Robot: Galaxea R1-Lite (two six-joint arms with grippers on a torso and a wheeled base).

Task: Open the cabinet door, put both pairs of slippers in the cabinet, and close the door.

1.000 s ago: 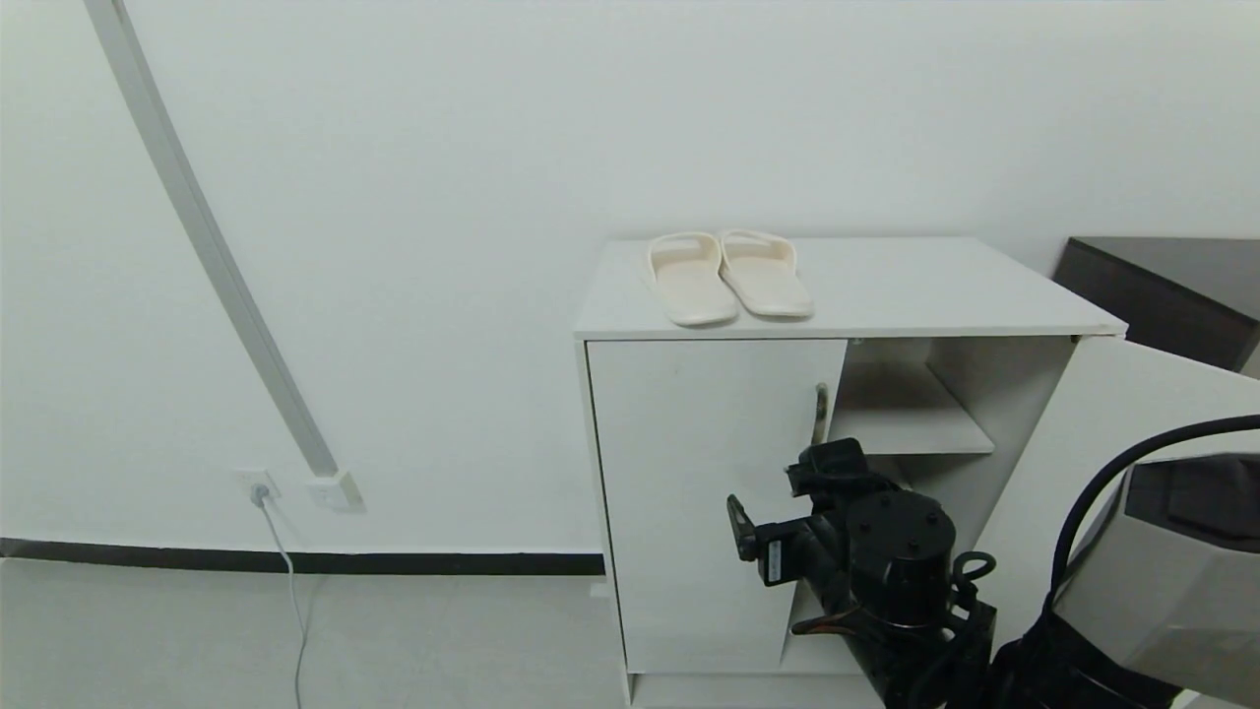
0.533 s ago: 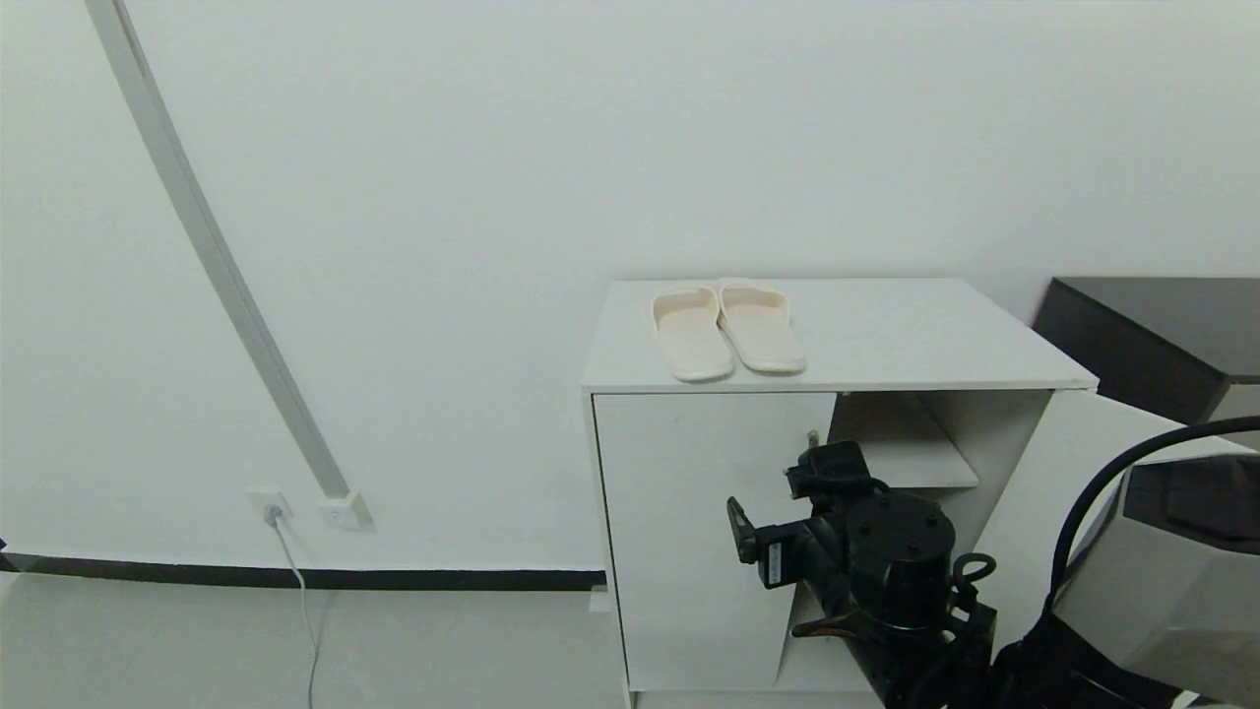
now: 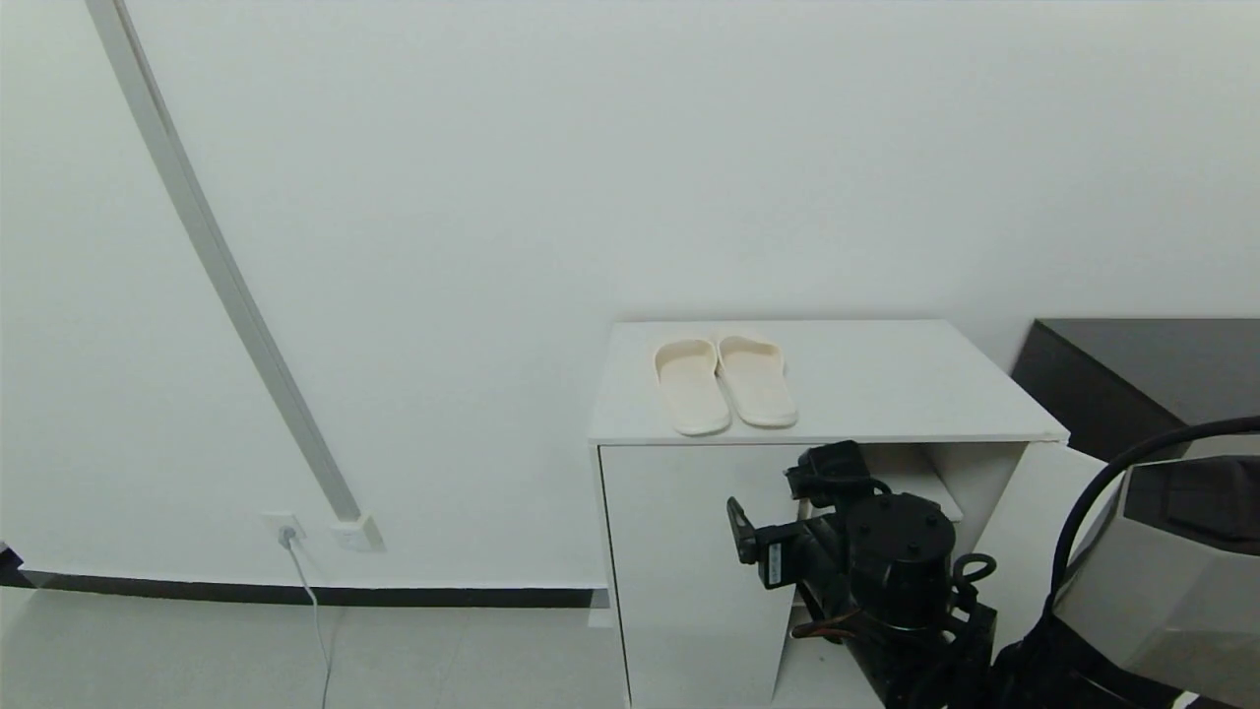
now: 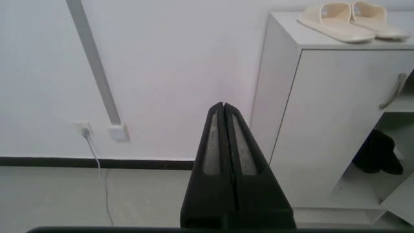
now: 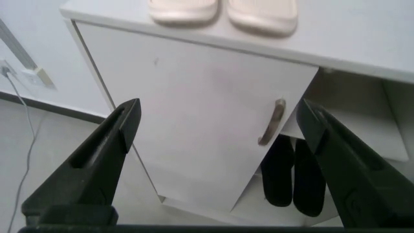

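The left gripper (image 4: 223,110) has its two fingers pressed flat together with nothing between them; it hangs out in front of the white wall, to the left of the cabinet (image 3: 886,379) and apart from it. On the wall far to the left a pale conduit strip (image 3: 217,266) runs down at a slant to a small box, and beside that sits a socket (image 3: 283,530) with a grey cable (image 3: 320,630) trailing to the floor. The cabinet stands against the wall with its left door (image 3: 679,551) closed. On its top, near the left front edge, the cream slippers (image 3: 724,382) lie side by side, touching. The handle (image 5: 272,122) sits at the closed door's right edge. Past it the compartment is open, and the black slippers (image 5: 294,178) stand together on the bottom board inside. The right gripper (image 5: 217,116) has its fingers spread wide and empty, facing the closed door without touching it. The right door (image 3: 1024,522) is swung open towards the robot. A dark piece of furniture (image 3: 1142,379) stands just to the right of the cabinet
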